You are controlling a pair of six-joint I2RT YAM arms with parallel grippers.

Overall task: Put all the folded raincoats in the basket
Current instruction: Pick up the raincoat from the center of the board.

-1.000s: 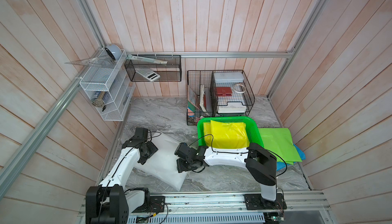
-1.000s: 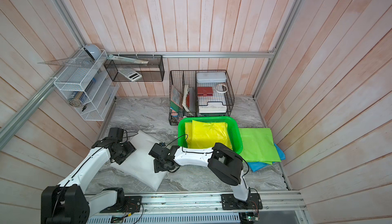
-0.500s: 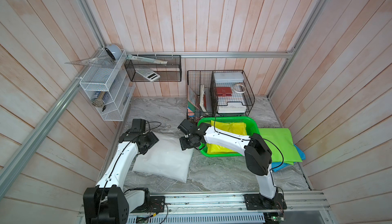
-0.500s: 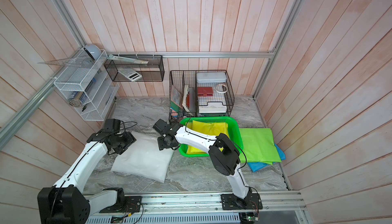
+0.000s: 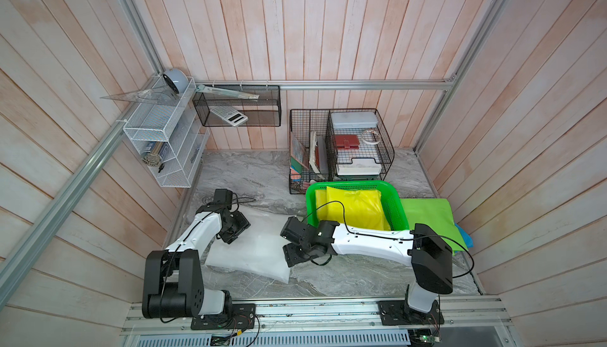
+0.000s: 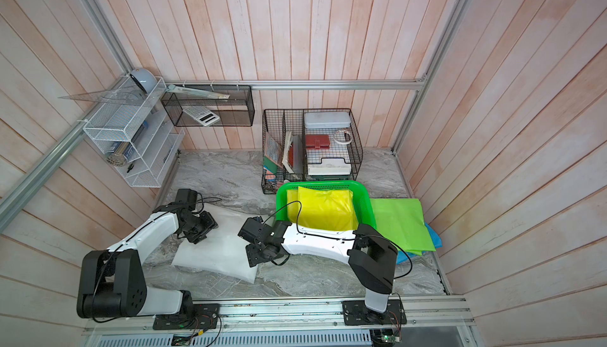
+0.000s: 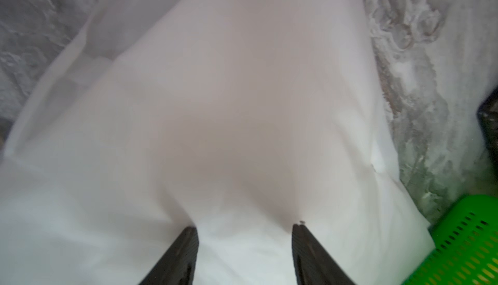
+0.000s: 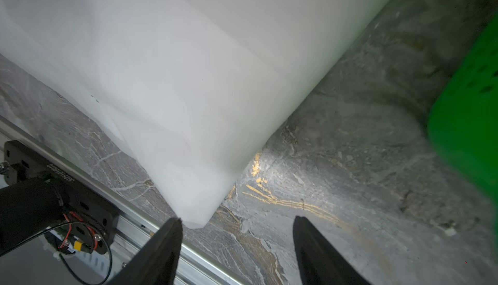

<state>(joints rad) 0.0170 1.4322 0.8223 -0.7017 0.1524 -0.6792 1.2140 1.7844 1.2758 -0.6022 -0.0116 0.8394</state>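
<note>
Left claw (image 7: 245,227), tilted downward, stands open, seemingly pressing the white raincoat (image 7: 242,108).

Pale, pink-washed wooden plank walls (image 5: 328,33) close in a grey marble-patterned floor (image 5: 256,171) on three sides, under even, soft light that throws only faint shadows. Aluminium framing runs along the joints: a horizontal bar (image 5: 361,85) crosses the back wall, and a slanting beam (image 5: 65,194) cuts across the left wall. A white wire shelf rack (image 5: 149,128) hangs in the left corner, beside a black mesh wall box (image 5: 262,115) fixed under the bar. A black wire desk organiser (image 5: 389,151) stands on the floor against the back wall. A slotted aluminium rail (image 5: 328,309) edges the front.
</note>
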